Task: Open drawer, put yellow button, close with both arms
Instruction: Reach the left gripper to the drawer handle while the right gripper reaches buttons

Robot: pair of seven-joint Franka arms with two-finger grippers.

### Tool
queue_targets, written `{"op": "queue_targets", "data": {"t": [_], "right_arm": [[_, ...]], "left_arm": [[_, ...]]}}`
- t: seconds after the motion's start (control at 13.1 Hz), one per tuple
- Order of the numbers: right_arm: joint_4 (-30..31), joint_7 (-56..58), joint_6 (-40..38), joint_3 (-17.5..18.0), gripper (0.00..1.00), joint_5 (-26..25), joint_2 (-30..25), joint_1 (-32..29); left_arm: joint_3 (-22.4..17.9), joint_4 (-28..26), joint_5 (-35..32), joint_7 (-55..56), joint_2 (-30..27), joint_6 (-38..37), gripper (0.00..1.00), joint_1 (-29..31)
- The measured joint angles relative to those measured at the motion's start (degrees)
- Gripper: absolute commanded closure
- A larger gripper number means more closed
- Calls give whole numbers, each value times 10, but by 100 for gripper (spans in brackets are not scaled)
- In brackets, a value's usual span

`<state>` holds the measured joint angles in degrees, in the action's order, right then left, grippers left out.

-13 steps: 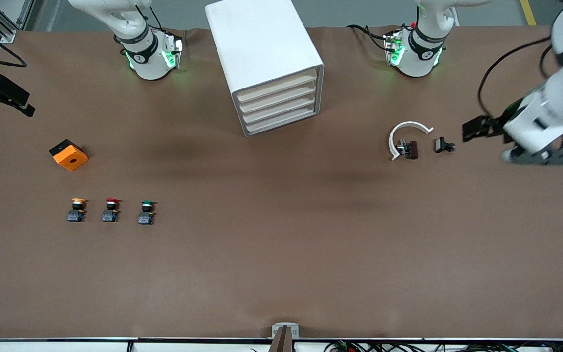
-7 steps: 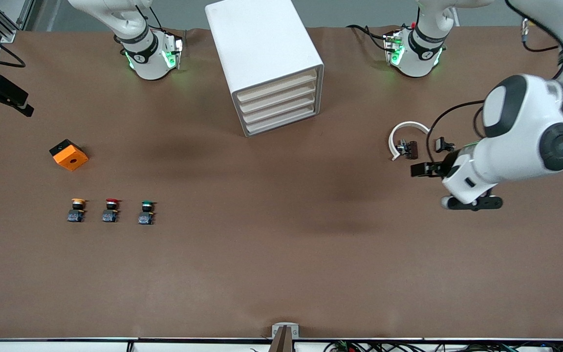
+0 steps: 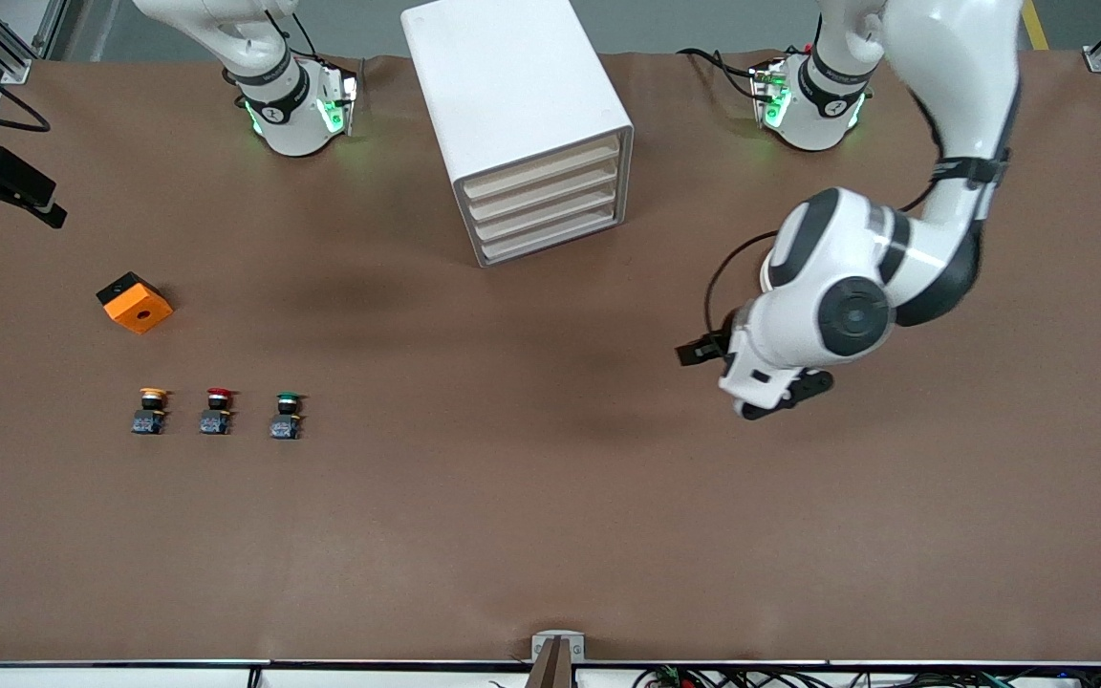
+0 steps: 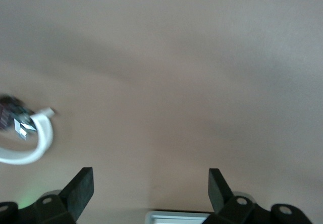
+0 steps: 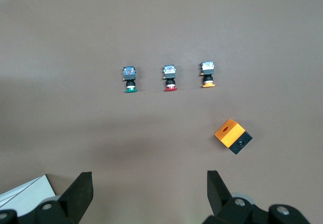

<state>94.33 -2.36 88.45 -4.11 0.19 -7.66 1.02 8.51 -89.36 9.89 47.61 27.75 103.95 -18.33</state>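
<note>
Fingers [image 4: 81,188] of left gripper [image 3: 703,351] spread wide, empty, over bare counter [image 3: 550,535]; right gripper [image 5: 146,193] wide too. Yellow button [image 3: 150,409] well apart from both: light, rigid; grip black neck. Drawer [image 3: 541,174] shut.

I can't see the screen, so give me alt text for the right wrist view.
The right hand, fingers open and holding nothing, hangs high over the brown table, where green-capped, red-capped and yellow-capped push buttons sit in a row beside an orange-and-black block.
</note>
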Motion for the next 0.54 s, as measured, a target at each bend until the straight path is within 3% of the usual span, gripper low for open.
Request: {"op": "queue_targets", "data": {"t": [0.31,0.54], "right_arm": [[-6,0,2,0,0,0,0,0],[-7,0,5,0,0,0,9,0]], "left_arm": [[0,2,8,171,29,2,0,-49],[1,-1,9,389,47,-9,0,-78]]}}
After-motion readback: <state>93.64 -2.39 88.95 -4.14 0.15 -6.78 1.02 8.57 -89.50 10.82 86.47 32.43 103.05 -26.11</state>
